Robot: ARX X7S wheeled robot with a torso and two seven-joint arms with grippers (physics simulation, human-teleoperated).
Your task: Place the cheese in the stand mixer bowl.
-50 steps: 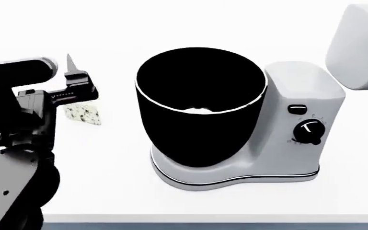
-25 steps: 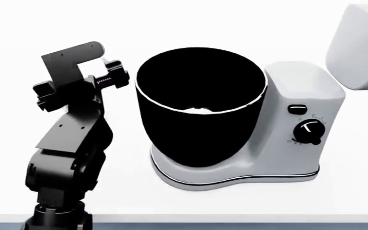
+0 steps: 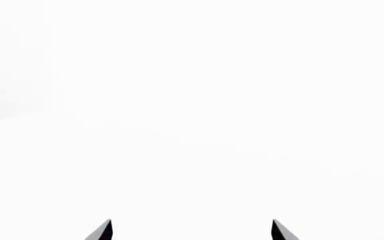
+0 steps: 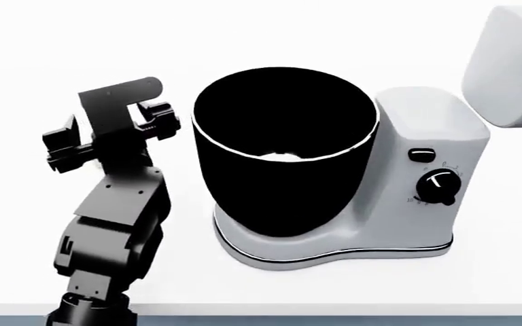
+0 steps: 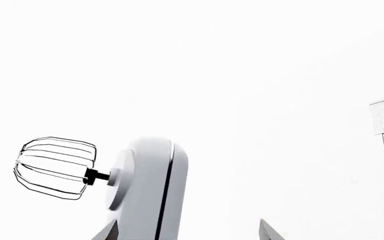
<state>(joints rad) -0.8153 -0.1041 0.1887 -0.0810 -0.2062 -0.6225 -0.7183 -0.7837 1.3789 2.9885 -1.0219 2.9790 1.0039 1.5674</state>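
Black bowl waiting, cheese out of my sight

Black and glossy, the stand mixer bowl [image 4: 284,146] filled the middle of the head frame on the grey mixer body [image 4: 424,176]. My left arm [image 4: 107,224] rose at lower left, just beside the rim. The left gripper [image 3: 192,231] showed two tips spread apart with nothing between; the right gripper [image 5: 188,231] likewise. I could not find the cheese in any view. A pale patch [image 4: 279,157] lay low inside the bowl, unidentifiable. I judged the risk: moving blind, the arm could knock the bowl.
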